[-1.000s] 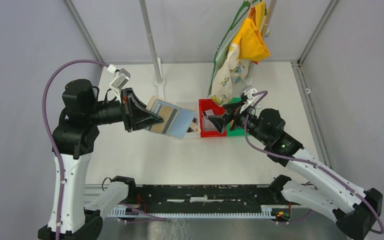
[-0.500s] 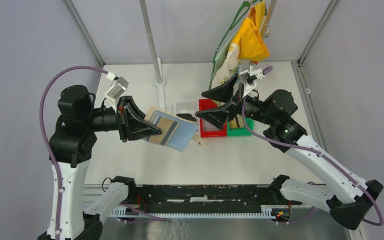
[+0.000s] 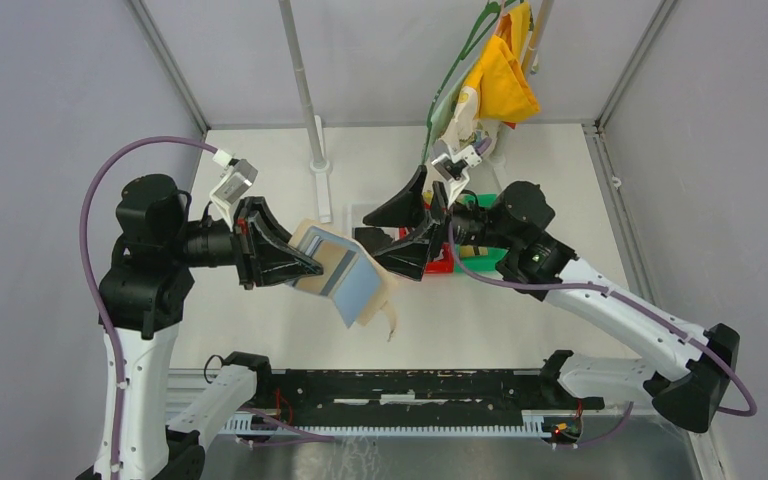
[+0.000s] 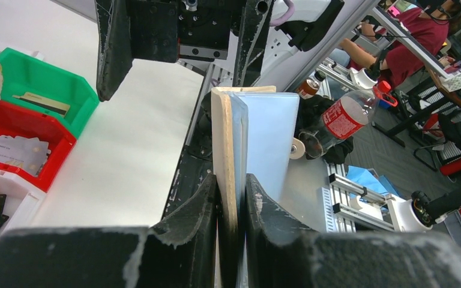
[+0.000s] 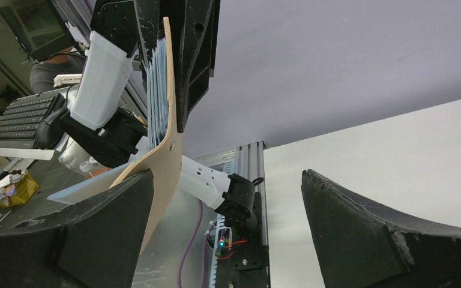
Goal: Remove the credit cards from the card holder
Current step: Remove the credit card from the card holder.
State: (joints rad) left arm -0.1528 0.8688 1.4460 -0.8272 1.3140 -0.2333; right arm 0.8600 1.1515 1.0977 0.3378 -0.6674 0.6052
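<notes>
The card holder (image 3: 345, 278), tan with pale blue-grey leaves, hangs above the table with my left gripper (image 3: 312, 266) shut on its left edge. Its tan strap tab (image 3: 392, 325) dangles below. In the left wrist view the card holder (image 4: 234, 138) stands edge-on between the fingers of that gripper (image 4: 231, 192). My right gripper (image 3: 372, 242) is wide open just right of the holder, holding nothing. From the right wrist, the holder's tan flap (image 5: 165, 144) leans against the left finger of the gripper (image 5: 227, 180). Pale credit cards (image 4: 12, 153) lie in the red bin (image 4: 57, 141).
A green bin (image 4: 36, 81) holding a tan card sits beside the red bin (image 3: 444, 263). A white tray (image 4: 12, 207) holds black cards. Patterned and yellow cloths (image 3: 485, 90) hang at the back right, and a white pole (image 3: 305, 90) stands at the back.
My right gripper stayed wide open and swung left from over the red bin to the holder's right edge. The left gripper tilted the holder downward, and its flap and strap now hang lower.
</notes>
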